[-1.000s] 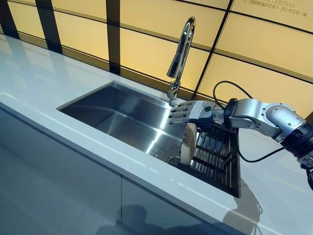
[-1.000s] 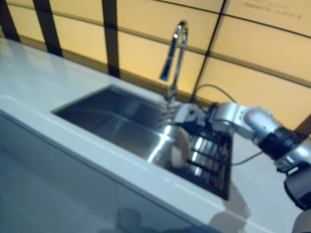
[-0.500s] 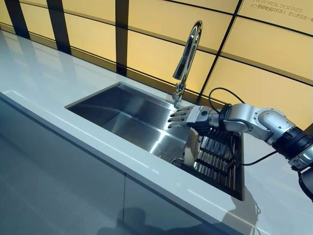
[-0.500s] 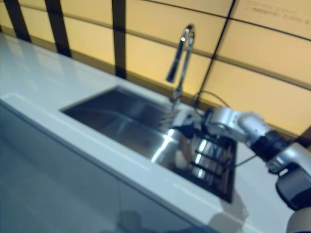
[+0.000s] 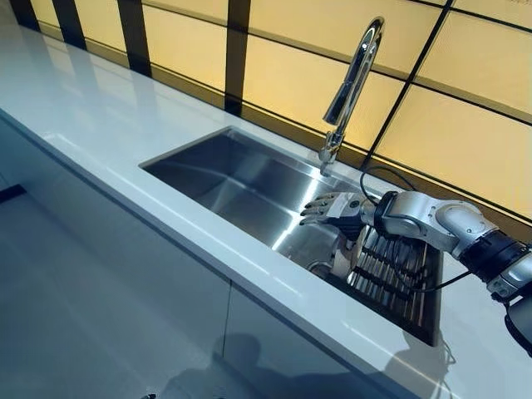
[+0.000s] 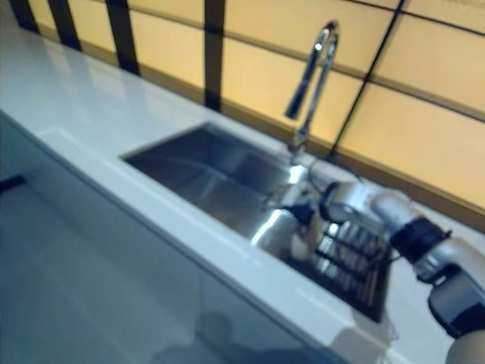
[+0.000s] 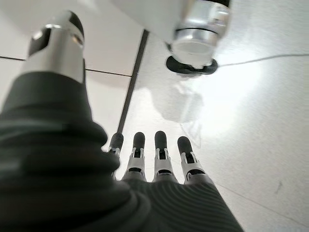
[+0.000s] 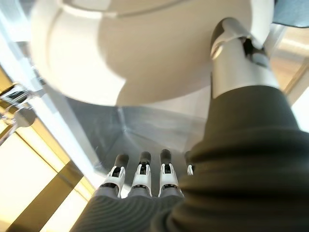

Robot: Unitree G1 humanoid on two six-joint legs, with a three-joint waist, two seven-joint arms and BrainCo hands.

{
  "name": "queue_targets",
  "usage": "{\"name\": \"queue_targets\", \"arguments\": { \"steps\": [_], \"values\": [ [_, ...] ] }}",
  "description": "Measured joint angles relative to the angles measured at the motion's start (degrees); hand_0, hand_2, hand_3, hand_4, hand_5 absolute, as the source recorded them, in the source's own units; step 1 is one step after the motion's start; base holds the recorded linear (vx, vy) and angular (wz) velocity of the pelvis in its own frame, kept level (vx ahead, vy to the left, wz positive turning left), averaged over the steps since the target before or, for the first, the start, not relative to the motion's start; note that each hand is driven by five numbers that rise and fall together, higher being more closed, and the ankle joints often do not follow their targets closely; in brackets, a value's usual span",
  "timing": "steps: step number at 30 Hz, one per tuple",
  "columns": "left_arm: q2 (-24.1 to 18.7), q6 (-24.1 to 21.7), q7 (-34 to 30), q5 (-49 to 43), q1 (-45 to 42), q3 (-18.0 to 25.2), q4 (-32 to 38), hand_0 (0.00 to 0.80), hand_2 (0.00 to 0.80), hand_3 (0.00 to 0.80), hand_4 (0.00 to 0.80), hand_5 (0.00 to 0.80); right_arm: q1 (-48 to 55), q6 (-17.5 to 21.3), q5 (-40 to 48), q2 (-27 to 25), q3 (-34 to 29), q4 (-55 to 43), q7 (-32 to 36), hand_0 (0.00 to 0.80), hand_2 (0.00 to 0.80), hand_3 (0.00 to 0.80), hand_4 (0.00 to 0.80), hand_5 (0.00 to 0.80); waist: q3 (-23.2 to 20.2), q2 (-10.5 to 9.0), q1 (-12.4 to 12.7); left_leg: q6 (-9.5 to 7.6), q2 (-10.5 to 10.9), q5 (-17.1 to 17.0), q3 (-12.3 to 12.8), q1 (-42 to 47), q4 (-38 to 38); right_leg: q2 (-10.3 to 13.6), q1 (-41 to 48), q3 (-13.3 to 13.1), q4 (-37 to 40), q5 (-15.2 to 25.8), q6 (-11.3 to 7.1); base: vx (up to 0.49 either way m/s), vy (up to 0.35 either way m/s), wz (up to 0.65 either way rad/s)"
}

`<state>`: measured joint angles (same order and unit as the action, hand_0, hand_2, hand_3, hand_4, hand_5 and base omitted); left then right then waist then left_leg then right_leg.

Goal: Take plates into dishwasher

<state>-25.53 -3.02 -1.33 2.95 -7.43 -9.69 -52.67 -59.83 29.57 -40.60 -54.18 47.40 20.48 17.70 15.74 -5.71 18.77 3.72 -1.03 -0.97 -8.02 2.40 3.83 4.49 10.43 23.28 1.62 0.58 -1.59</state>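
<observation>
A cream plate (image 5: 339, 263) stands on edge at the left end of a dark dish rack (image 5: 399, 274) in the sink. My right hand (image 5: 330, 208) reaches in from the right and hovers over the sink just above and in front of the plate, fingers straight. In the right wrist view the plate (image 8: 140, 53) fills the picture close past the hand (image 8: 145, 179), with the thumb (image 8: 236, 63) raised beside its face and the fingers apart from it. My left hand (image 7: 161, 162) shows only in its wrist view, open and pointing down at the floor.
A steel sink (image 5: 224, 179) is set in a pale countertop (image 5: 100, 116). A tall chrome faucet (image 5: 353, 75) rises behind the hand. A yellow panelled wall runs behind. Cabinet fronts drop below the counter's near edge.
The whole view has shifted with the camera. My right hand has dropped lower and a little nearer over the sink, closer to the plate. Its fingers stay straight.
</observation>
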Motion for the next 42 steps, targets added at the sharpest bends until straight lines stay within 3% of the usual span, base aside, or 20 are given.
{"name": "queue_targets", "arguments": {
  "steps": [8, 19, 36, 42],
  "values": [
    [-1.08, 0.0, -0.31, -2.25, -0.35, 0.21, 0.5, 0.0, 0.0, 0.0, 0.0, 0.0, 2.2, -1.98, -0.47, 0.84, -1.03, -0.13, 0.64, 0.0, 0.0, 0.0, 0.0, 0.0, 1.8, -0.75, 1.39, -0.03, 0.08, 0.39, -0.72, -0.3, 0.96, -0.05, 0.32, 0.66, -0.5, -0.37, -0.03, 0.023, -0.075, 0.05],
    [-4.91, 0.03, -0.15, -2.16, 1.27, 2.07, 2.05, 0.0, 0.0, 0.0, 0.0, 0.0, 1.86, -3.97, -0.09, -2.87, -1.63, -0.49, 0.36, 0.0, 0.0, 0.0, 0.0, 0.0, 3.61, -4.07, 2.79, -0.04, 0.3, 0.34, -1.74, -4.25, 1.8, -0.23, -3.19, 1.27, -0.25, -0.16, -0.34, -0.063, -0.04, 0.05],
    [-4.64, -0.04, 1.07, -1.93, 3.57, 2.0, 2.38, 0.0, 0.0, 0.0, 0.0, 0.0, -1.47, -5.43, 1.58, -4.76, -1.86, -0.15, -2.54, 0.0, 0.0, 0.0, 0.0, 0.0, 4.73, -4.2, 2.57, -0.05, 0.35, 0.31, -1.6, -5.09, 0.98, -0.37, -4.15, 1.34, 0.6, -0.11, -0.26, -0.045, 0.032, 0.0],
    [-3.97, 0.01, 1.42, -1.29, 3.42, 2.15, 2.33, 0.0, 0.0, 0.0, 0.0, 0.0, -0.37, -9.48, 2.0, -6.09, -9.52, 0.46, -5.07, 0.0, 0.0, 0.0, 0.0, 0.0, 4.8, -4.08, 1.42, -0.16, 0.64, 0.23, -1.51, -4.94, 0.66, -0.22, -4.11, 1.29, 0.72, -0.03, -0.15, -0.017, 0.094, 0.0]
  ]
}}
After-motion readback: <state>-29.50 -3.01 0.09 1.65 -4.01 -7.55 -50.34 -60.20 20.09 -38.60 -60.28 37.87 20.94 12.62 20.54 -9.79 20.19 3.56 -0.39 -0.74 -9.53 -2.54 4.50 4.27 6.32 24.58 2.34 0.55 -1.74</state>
